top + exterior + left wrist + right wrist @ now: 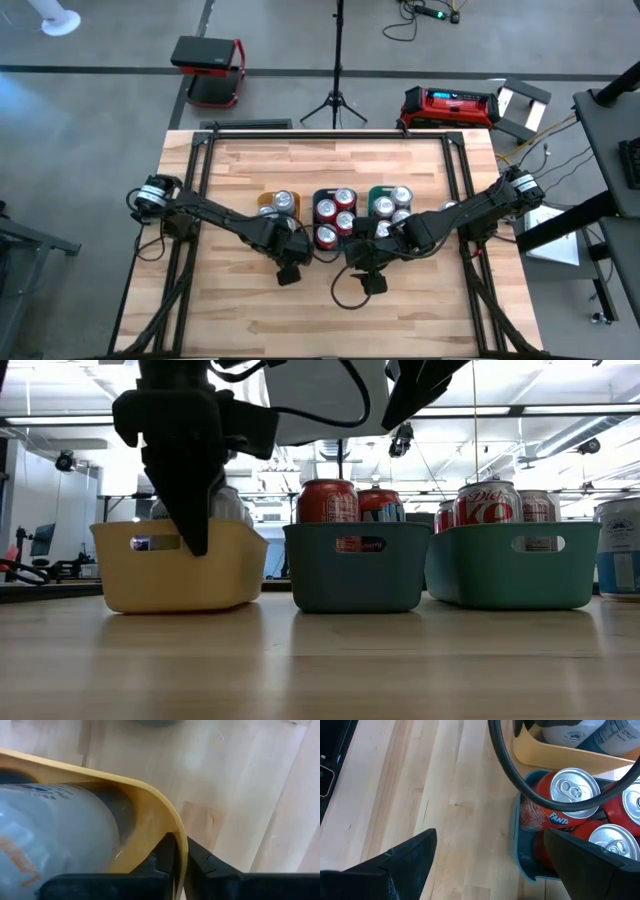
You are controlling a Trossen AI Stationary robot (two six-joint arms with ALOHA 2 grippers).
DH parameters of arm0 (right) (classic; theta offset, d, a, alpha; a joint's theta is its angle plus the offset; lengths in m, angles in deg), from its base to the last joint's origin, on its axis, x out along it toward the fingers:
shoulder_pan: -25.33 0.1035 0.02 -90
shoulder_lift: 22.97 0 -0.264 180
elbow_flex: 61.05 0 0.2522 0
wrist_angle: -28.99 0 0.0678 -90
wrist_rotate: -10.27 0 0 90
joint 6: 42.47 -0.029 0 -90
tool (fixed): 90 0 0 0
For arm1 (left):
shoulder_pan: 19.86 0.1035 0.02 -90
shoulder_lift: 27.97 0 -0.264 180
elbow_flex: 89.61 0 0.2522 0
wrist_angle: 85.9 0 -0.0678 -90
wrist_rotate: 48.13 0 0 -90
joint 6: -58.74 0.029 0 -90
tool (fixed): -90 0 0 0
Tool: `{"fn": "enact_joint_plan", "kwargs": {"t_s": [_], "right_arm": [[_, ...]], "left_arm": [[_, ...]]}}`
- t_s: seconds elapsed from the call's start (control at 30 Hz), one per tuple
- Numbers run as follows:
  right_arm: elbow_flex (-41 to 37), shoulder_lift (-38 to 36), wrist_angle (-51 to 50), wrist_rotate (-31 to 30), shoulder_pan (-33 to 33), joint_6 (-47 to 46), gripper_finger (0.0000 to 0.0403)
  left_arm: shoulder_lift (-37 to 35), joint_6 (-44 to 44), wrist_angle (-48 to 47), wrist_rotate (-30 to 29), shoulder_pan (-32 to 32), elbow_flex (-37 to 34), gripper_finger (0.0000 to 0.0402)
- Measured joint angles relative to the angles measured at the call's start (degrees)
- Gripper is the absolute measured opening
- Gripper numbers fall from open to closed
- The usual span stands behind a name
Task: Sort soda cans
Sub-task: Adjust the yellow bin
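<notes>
1. Three trays stood in a row near the middle of the table (250, 320): a yellow tray (175, 575), a middle tray (355, 575) and a green tray (510, 575).
2. Most of the soda cans (335, 215) sat upright inside these trays; red ones filled the middle tray, and a silver-grey can (50, 840) lay against the yellow tray's wall.
3. The left gripper (179, 862) was closed on the yellow tray's rim at its front corner, one finger inside the wall and one outside.
4. The right gripper (490, 865) hung with its fingers spread apart, holding nothing, above bare wood just beside the middle tray's front edge.
</notes>
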Motion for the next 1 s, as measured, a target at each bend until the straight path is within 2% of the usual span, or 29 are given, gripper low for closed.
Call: {"fn": "enact_joint_plan", "kwargs": {"t_s": [0.43, 0.8, 1.0], "right_arm": [[0.0, 0.0, -0.02, 0.0, 0.0, 0.0, 0.0364], [0.0, -0.02, 0.02, 0.0, 0.02, -0.09, 0.0364], [0.0, -0.01, 0.02, 0.0, 0.0, -0.15, 0.0364]], "left_arm": [[-0.02, 4.43, -0.81, -0.07, -0.18, 0.55, 0.0002], [-0.13, 2.45, -1.58, -1.12, -0.15, 0.55, 0.0084], [-0.16, 1.7, -3.16, -2.99, -0.07, 0.55, 0.0108]]}}
